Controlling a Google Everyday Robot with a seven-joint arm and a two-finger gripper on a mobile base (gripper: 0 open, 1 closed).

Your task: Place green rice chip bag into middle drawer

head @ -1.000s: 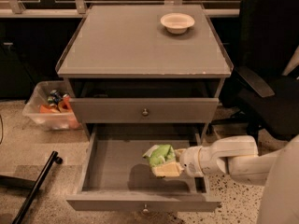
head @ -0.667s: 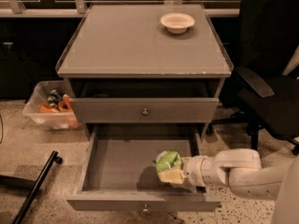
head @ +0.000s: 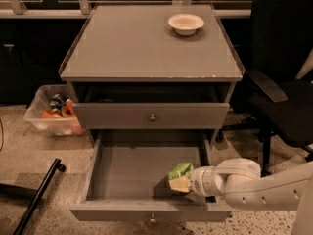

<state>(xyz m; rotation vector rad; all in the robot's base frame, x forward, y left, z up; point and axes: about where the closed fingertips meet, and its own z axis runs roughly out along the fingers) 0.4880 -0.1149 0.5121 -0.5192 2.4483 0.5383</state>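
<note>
The green rice chip bag (head: pixel 180 171) is a crumpled bright-green bag, low inside the open middle drawer (head: pixel 132 173) near its right wall. My gripper (head: pixel 181 182) reaches in from the right on a white arm (head: pixel 234 180). It is shut on the lower part of the bag, and a pale yellow finger pad (head: pixel 179 184) shows under the bag. The drawer is pulled far out, and its grey front with a small knob (head: pixel 152 220) is nearest the camera. I cannot tell whether the bag touches the drawer floor.
A second grey knobbed drawer front (head: pixel 152 116) is shut above the open one. A white bowl (head: pixel 186 23) sits on the cabinet top (head: pixel 146 48). A black office chair (head: pixel 281 92) stands right. A clear plastic bin (head: pixel 51 116) and a black bar (head: pixel 36 199) are left on the floor.
My gripper has carried the bag a little to the right and lower, toward the drawer's front right corner. The drawer and bowl have not moved.
</note>
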